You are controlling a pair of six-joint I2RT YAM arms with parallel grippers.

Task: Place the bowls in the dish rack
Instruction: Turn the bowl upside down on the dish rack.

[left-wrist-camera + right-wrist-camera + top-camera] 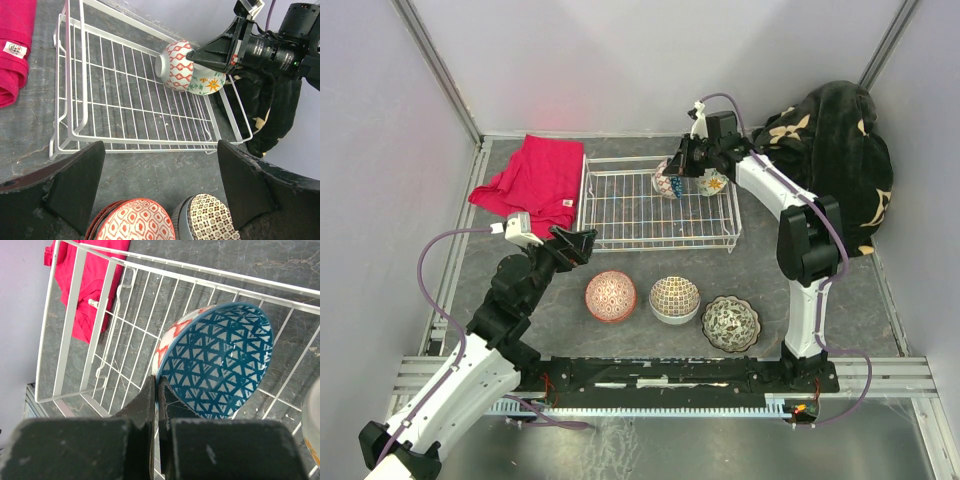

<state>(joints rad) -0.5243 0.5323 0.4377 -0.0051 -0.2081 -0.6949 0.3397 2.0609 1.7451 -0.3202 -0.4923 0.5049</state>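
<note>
Bowl [215,367]: red lattice outside, blue inside

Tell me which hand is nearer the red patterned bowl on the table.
Left. The left hand hovers open just behind and left of the red patterned bowl; the right hand is over the dish rack, pinching a blue-lined bowl.

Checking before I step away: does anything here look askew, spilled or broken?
Nothing looks spilled or broken. Only the two bowls in the dish rack are not lying flat. The red-lattice bowl stands on edge at the back of the dish rack, beside the floral bowl, its rim pinched by the right gripper.
</note>
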